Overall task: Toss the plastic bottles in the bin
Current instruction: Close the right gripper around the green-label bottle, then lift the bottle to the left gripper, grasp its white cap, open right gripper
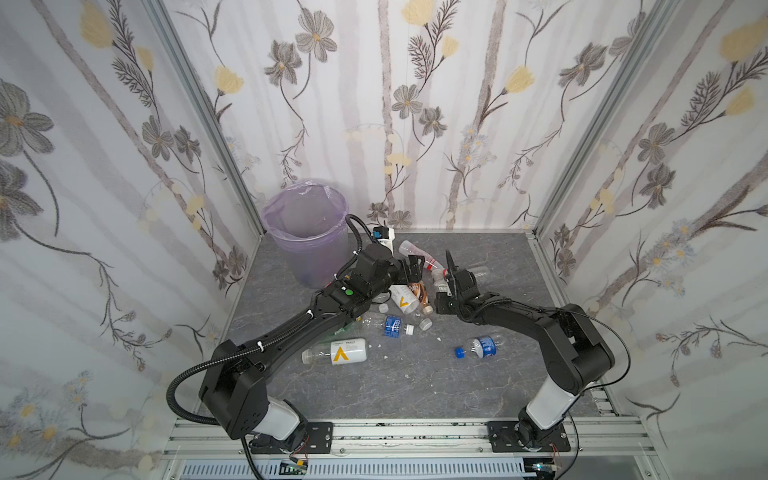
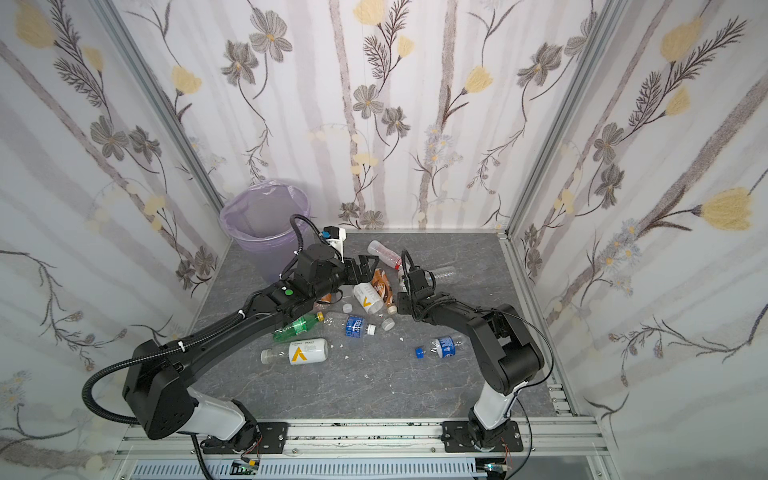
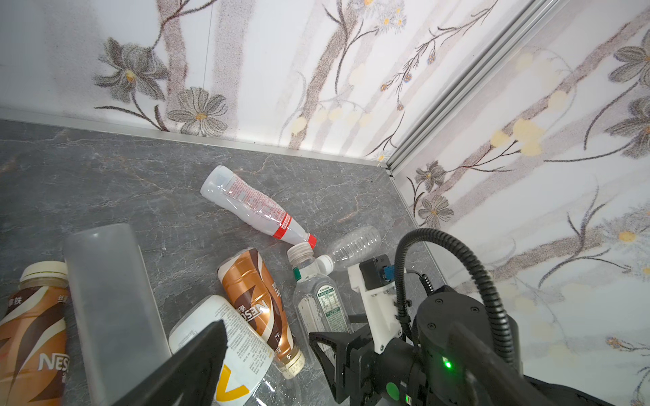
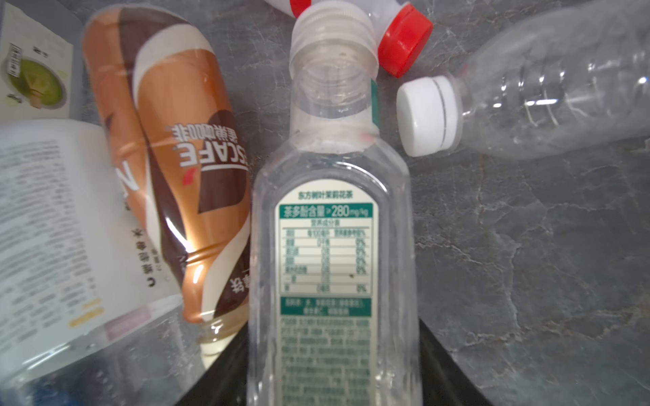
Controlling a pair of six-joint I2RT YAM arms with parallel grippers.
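Beside two coffee bottles (image 3: 256, 298) (image 3: 31, 334), left end effector (image 1: 415, 268) gapes; right end effector (image 1: 444, 277) grips one tea bottle (image 4: 330, 246).

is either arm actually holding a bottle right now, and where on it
The right fingers straddle the lower body of the clear green-labelled bottle, but a firm clamp cannot be told. The left fingers stand open.

This is a staged robot test cell dressed to look like a room at home. Floral wallpaper panels (image 1: 415, 104) sit in bare aluminium framing (image 1: 208, 116) around a grey stone-look tabletop (image 1: 415, 386), and the left arm (image 1: 291, 328) and right arm (image 1: 577, 357) are bolted to an aluminium rail (image 1: 415, 432).
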